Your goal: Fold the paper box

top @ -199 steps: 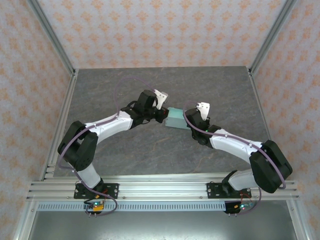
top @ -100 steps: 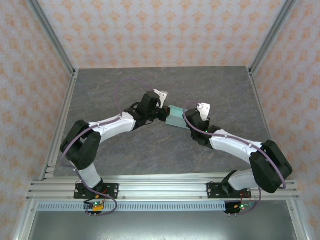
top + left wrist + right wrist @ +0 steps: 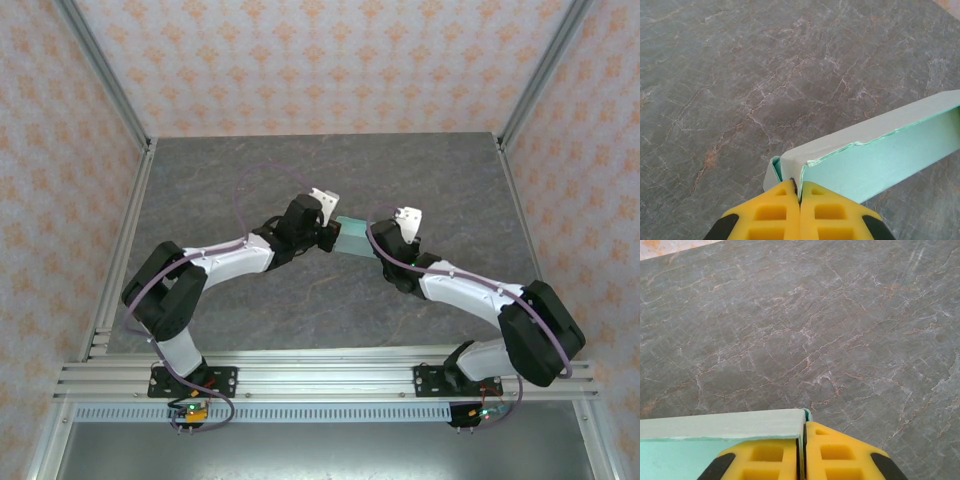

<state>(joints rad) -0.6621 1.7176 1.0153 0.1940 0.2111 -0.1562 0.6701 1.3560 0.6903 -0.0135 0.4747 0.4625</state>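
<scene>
Two arms: both reach in from the near edge and meet over the middle of the table (image 3: 200,190), wrists turned toward each other.
Paper box: the paper box (image 3: 352,237) is a small, long, pale mint-green box with raised sides, spanning the short gap between the two grippers at mid-table.
Box attitude: in the top view it runs left to right, with its left end a little farther from the bases than its right end.
Box surface: in the left wrist view a greyish-white top panel sits above a brighter mint side face, and the edge between them is slightly ragged.
Left gripper: the left gripper (image 3: 798,186) has its jaws pressed together, pinching a thin card flap at the box's left end.
Left flap: the card curls round the corner just above the yellow fingertips (image 3: 780,197), and the rest of the box stretches away to the upper right of that view.
Right gripper: the right gripper (image 3: 804,434) is closed to a narrow slit, with the edge of the box's right end caught in it.
Right end: in the right wrist view the box's corner stands just above the yellow pads (image 3: 835,445), and its long panel runs off to the left.
Table: grey stone-patterned surface with pale and rust-coloured veins.
Contact with table: whether the box rests on the surface or is lifted off it cannot be told.
</scene>
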